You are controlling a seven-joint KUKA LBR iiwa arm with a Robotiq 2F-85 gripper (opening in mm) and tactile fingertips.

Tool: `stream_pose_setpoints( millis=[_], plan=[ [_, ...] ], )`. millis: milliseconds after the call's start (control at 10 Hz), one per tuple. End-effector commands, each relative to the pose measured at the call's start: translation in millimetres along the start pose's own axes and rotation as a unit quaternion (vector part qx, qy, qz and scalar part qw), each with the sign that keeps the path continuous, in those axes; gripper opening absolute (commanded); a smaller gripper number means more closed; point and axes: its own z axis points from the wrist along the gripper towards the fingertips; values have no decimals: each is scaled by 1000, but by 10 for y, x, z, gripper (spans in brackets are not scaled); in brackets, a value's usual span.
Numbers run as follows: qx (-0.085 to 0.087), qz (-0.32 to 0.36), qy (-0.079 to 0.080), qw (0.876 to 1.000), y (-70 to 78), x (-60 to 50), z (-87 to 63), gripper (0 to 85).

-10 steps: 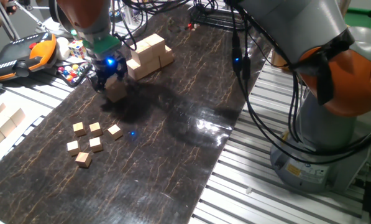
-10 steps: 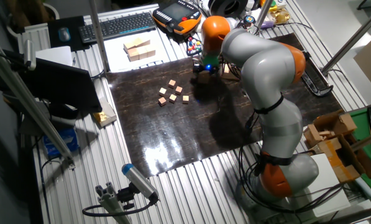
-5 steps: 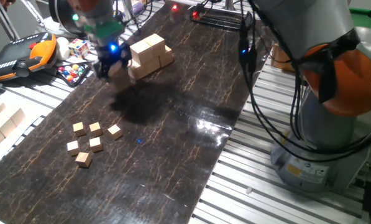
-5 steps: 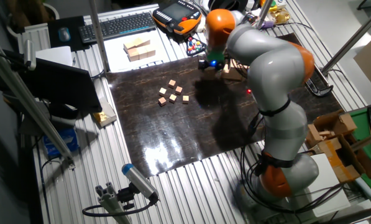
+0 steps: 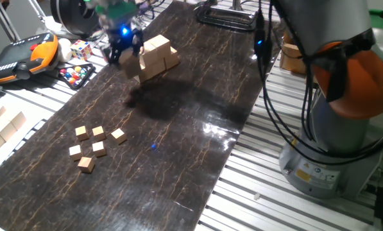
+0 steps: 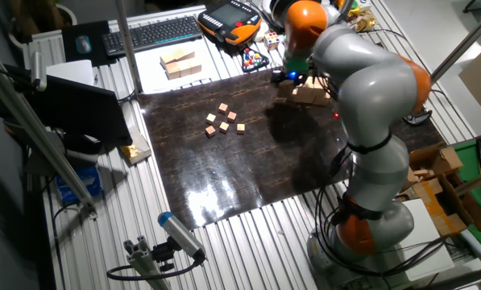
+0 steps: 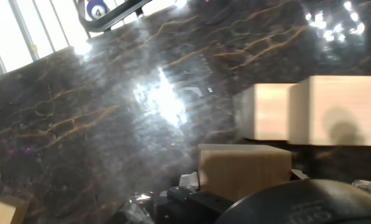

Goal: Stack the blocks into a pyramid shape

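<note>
Glossy dark mat, slatted aluminium table

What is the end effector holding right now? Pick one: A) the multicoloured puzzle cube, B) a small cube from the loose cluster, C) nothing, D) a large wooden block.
D: the end effector is closed on a large wooden block, carried above the mat beside the stacked blocks.

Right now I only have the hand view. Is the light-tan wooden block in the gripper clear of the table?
Observer: Yes. One fixed view shows the gripper holding the light-tan wooden block in the air above the dark mat.
Operator: How tall is the pile beside it?
Observer: The pile of like blocks looks at least two layers high.
Operator: Anything else on the mat?
Observer: Six small wooden cubes, grouped well apart from the pile.
</note>
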Motion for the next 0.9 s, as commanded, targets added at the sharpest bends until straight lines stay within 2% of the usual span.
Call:
stream_pose_setpoints(
  millis=[0,200,400,500,800],
  plan=[
    [-8,-3,4,1000,-81,-12,-83,7],
    [-3,-17,3,1000,-251,-21,-123,7],
    [-7,-19,3,1000,-423,-35,-71,7],
    [-7,-19,3,1000,-466,-47,-42,7],
    [-2,-2,10,1000,-465,-44,-37,7]
  ],
)
